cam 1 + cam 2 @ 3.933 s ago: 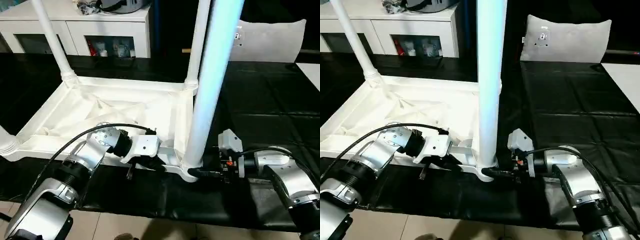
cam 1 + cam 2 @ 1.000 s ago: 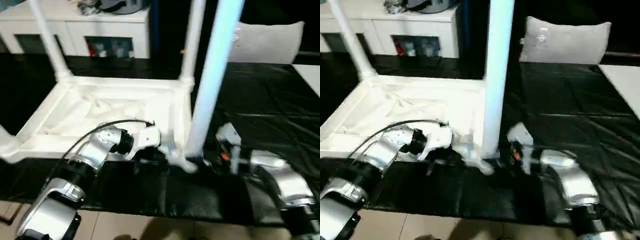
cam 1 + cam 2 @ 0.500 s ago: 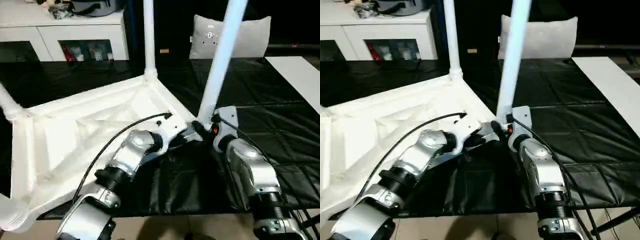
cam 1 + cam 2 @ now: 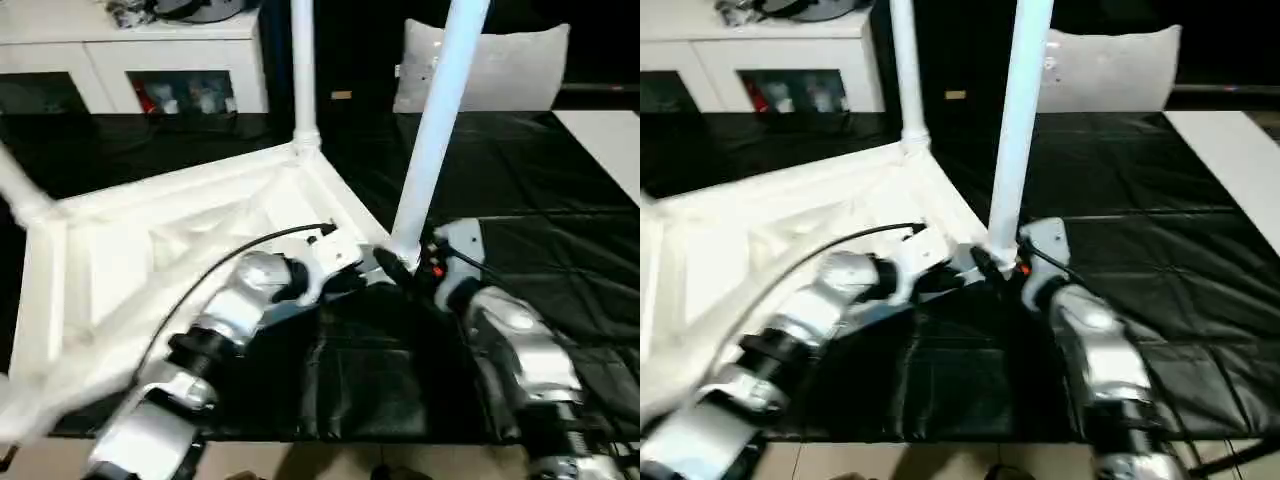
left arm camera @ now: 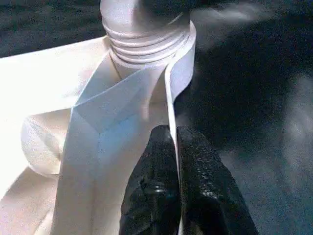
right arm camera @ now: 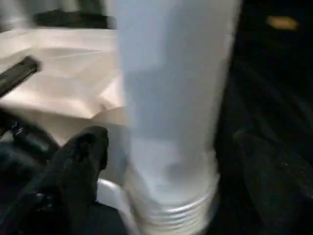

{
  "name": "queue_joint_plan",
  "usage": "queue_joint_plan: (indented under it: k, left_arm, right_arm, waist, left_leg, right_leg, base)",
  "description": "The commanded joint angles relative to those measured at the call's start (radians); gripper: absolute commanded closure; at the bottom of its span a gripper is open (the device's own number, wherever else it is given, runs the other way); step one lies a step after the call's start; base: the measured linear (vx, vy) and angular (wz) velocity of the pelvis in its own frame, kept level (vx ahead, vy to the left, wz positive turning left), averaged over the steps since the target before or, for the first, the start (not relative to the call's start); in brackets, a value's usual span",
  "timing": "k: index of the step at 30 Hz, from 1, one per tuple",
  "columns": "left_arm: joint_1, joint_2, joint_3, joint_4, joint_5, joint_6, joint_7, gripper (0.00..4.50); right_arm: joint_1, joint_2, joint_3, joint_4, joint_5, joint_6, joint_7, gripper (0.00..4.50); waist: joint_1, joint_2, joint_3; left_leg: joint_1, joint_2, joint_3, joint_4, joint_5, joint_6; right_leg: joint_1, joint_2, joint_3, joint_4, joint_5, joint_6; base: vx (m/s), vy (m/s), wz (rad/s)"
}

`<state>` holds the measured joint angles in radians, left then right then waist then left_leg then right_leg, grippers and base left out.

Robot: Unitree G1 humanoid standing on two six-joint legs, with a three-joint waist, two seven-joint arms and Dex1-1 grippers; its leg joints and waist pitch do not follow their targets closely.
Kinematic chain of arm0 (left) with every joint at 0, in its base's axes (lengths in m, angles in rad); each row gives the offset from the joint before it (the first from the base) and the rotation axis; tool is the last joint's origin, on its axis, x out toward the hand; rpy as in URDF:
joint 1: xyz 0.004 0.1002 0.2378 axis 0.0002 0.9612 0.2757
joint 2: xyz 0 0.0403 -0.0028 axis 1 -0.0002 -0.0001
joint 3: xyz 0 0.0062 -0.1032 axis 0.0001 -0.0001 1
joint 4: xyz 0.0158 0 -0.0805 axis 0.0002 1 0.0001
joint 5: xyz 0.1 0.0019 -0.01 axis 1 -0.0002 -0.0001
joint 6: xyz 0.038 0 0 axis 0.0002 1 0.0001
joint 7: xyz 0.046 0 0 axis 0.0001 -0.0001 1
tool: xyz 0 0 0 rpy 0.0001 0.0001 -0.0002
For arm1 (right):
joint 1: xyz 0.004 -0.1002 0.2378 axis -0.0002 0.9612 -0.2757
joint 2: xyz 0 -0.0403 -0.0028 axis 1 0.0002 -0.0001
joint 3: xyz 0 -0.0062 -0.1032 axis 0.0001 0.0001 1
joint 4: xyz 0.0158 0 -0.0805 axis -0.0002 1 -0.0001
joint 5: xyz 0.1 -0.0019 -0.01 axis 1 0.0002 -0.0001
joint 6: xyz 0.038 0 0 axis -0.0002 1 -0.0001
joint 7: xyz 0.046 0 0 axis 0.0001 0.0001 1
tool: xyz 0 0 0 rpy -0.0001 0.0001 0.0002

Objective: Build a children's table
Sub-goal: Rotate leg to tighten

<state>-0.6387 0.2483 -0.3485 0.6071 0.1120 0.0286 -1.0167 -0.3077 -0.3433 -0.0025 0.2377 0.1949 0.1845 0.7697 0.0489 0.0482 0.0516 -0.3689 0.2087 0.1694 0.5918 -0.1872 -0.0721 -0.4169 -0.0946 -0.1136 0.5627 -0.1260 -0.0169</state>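
Our left claw pinches the children's table rim at its near corner; our right claw straddles the corner leg, fingers spread clear of it.

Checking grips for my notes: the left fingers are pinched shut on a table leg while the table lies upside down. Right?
Not quite. The left fingers pinch the thin rim of the tabletop beside a corner socket, not a leg, as the left wrist view shows. The table does lie upside down.

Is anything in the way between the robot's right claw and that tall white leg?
Nothing visible. The right gripper is open with the near leg standing between its fingers, at the table's corner socket.
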Motion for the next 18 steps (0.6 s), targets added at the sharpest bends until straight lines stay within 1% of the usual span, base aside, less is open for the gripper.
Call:
queue_joint_plan:
  k: [1, 2, 3, 4, 5, 6, 8, 9, 10, 11, 12, 13, 14, 15, 16, 18]
  left_arm:
    - [-0.006, 0.015, -0.034, -0.009, 0.003, -0.05, -0.086, 4.5]
    - [-0.009, 0.028, -0.041, 0.0, 0.001, -0.077, -0.113, 4.5]
    - [-0.012, 0.038, -0.044, 0.009, -0.006, -0.091, -0.145, 4.5]
    - [-0.013, 0.04, -0.044, 0.011, -0.007, -0.093, -0.148, 4.5]
    - [-0.021, 0.059, -0.051, 0.029, -0.018, -0.126, -0.21, 4.5]
    - [-0.024, 0.066, -0.054, 0.035, -0.023, -0.138, -0.235, 4.5]
    - [-0.034, 0.083, -0.06, 0.053, -0.032, -0.157, -0.291, 4.5]
    - [-0.039, 0.087, -0.061, 0.062, -0.037, -0.167, -0.308, 4.5]
    - [-0.043, 0.091, -0.063, 0.068, -0.039, -0.172, -0.323, 4.5]
    - [-0.046, 0.095, -0.066, 0.072, -0.039, -0.18, -0.336, 4.5]
    - [-0.049, 0.101, -0.07, 0.075, -0.038, -0.188, -0.356, 4.5]
    - [-0.049, 0.102, -0.071, 0.076, -0.038, -0.189, -0.36, 4.5]
    - [-0.052, 0.108, -0.074, 0.077, -0.04, -0.195, -0.388, 4.5]
    - [-0.054, 0.11, -0.074, 0.078, -0.042, -0.201, -0.405, 4.5]
    - [-0.054, 0.111, -0.074, 0.078, -0.043, -0.204, -0.411, 4.5]
    - [-0.058, 0.113, -0.076, 0.084, -0.046, -0.214, -0.422, 4.5]
  right_arm:
    - [0.008, -0.025, 0.025, -0.027, 0.013, -0.018, 0.097, 0.07]
    - [0.011, -0.048, 0.037, -0.03, 0.015, -0.03, 0.141, 0.07]
    - [0.014, -0.073, 0.051, -0.036, 0.018, -0.036, 0.184, 0.07]
    - [0.014, -0.076, 0.053, -0.036, 0.018, -0.037, 0.189, 0.07]
    - [0.015, -0.108, 0.07, -0.041, 0.031, -0.04, 0.261, 0.07]
    - [0.015, -0.116, 0.074, -0.043, 0.039, -0.035, 0.284, 0.07]
    - [0.015, -0.139, 0.102, -0.054, 0.056, -0.03, 0.362, 0.07]
    - [0.014, -0.146, 0.111, -0.053, 0.063, -0.028, 0.385, 0.22]
    - [0.013, -0.15, 0.118, -0.053, 0.07, -0.021, 0.402, 0.22]
    - [0.012, -0.153, 0.124, -0.052, 0.07, -0.018, 0.41, 0.32]
    - [0.011, -0.157, 0.132, -0.05, 0.072, -0.01, 0.425, 0.32]
    - [0.011, -0.158, 0.134, -0.05, 0.072, -0.008, 0.428, 0.43]
    - [0.009, -0.162, 0.149, -0.045, 0.066, 0.003, 0.446, 0.52]
    - [0.01, -0.164, 0.161, -0.041, 0.063, 0.01, 0.459, 0.64]
    - [0.012, -0.166, 0.168, -0.041, 0.062, 0.012, 0.467, 0.79]
    - [0.015, -0.168, 0.176, -0.042, 0.063, 0.011, 0.477, 0.84]
  waist:
    - [0.003, -0.01, -0.073]
    - [0.005, -0.009, -0.073]
    - [0.012, -0.009, -0.072]
    - [0.013, -0.01, -0.071]
    - [0.017, -0.01, -0.072]
    - [0.02, -0.012, -0.072]
    - [0.023, -0.013, -0.073]
    - [0.024, -0.015, -0.073]
    - [0.025, -0.014, -0.073]
    - [0.027, -0.016, -0.073]
    - [0.029, -0.016, -0.073]
    - [0.033, -0.017, -0.073]
    - [0.035, -0.017, -0.073]
    - [0.04, -0.016, -0.073]
    - [0.041, -0.016, -0.073]
    - [0.043, -0.017, -0.074]
  left_leg:
    - [0.007, 0.017, 0.003, -0.064, -0.209, 0.103]
    - [0.01, 0.017, 0.004, -0.065, -0.218, 0.099]
    - [0.015, 0.018, 0.004, -0.066, -0.242, 0.087]
    - [0.014, 0.019, 0.004, -0.067, -0.243, 0.083]
    - [0.015, 0.019, 0.004, -0.067, -0.241, 0.079]
    - [0.013, 0.019, 0.004, -0.067, -0.242, 0.081]
    - [0.008, 0.019, 0.003, -0.068, -0.235, 0.085]
    - [0.01, 0.02, 0.004, -0.067, -0.234, 0.086]
    - [0.01, 0.019, 0.004, -0.066, -0.234, 0.086]
    - [0.01, 0.019, 0.005, -0.066, -0.233, 0.084]
    - [0.01, 0.019, 0.005, -0.066, -0.23, 0.082]
    - [0.011, 0.019, 0.005, -0.066, -0.229, 0.078]
    - [0.011, 0.019, 0.005, -0.066, -0.226, 0.077]
    - [0.014, 0.02, 0.006, -0.066, -0.222, 0.076]
    - [0.014, 0.02, 0.006, -0.066, -0.218, 0.075]
    - [0.013, 0.021, 0.005, -0.066, -0.216, 0.073]
  right_leg:
    - [0.068, -0.048, 0.044, -0.058, -0.296, -0.193]
    - [0.066, -0.047, 0.044, -0.059, -0.31, -0.19]
    - [0.062, -0.049, 0.045, -0.065, -0.355, -0.178]
    - [0.064, -0.048, 0.046, -0.063, -0.357, -0.178]
    - [0.063, -0.048, 0.047, -0.062, -0.356, -0.18]
    - [0.066, -0.048, 0.048, -0.062, -0.356, -0.179]
    - [0.069, -0.047, 0.049, -0.057, -0.346, -0.181]
    - [0.067, -0.049, 0.05, -0.057, -0.347, -0.184]
    - [0.066, -0.049, 0.049, -0.058, -0.353, -0.184]
    - [0.065, -0.05, 0.049, -0.059, -0.366, -0.183]
    - [0.065, -0.05, 0.049, -0.06, -0.371, -0.181]
    - [0.064, -0.05, 0.05, -0.061, -0.389, -0.174]
    - [0.064, -0.05, 0.05, -0.06, -0.389, -0.174]
    - [0.062, -0.051, 0.051, -0.061, -0.388, -0.174]
    - [0.062, -0.05, 0.051, -0.061, -0.384, -0.175]
    - [0.063, -0.05, 0.051, -0.058, -0.375, -0.176]
  base:
    - [0.0, 0.0, 0.0]
    - [0.0, 0.0, 0.0]
    - [0.0, 0.0, 0.0]
    - [0.0, 0.0, 0.0]
    - [0.0, 0.0, 0.0]
    - [0.0, 0.0, 0.0]
    - [0.0, 0.0, 0.0]
    - [0.0, 0.0, 0.0]
    - [0.0, 0.0, 0.0]
    - [0.0, 0.0, 0.0]
    - [0.0, 0.0, 0.0]
    - [0.0, 0.0, 0.0]
    - [0.0, 0.0, 0.0]
    - [0.0, 0.0, 0.0]
    - [0.0, 0.0, 0.0]
    - [0.0, 0.0, 0.0]
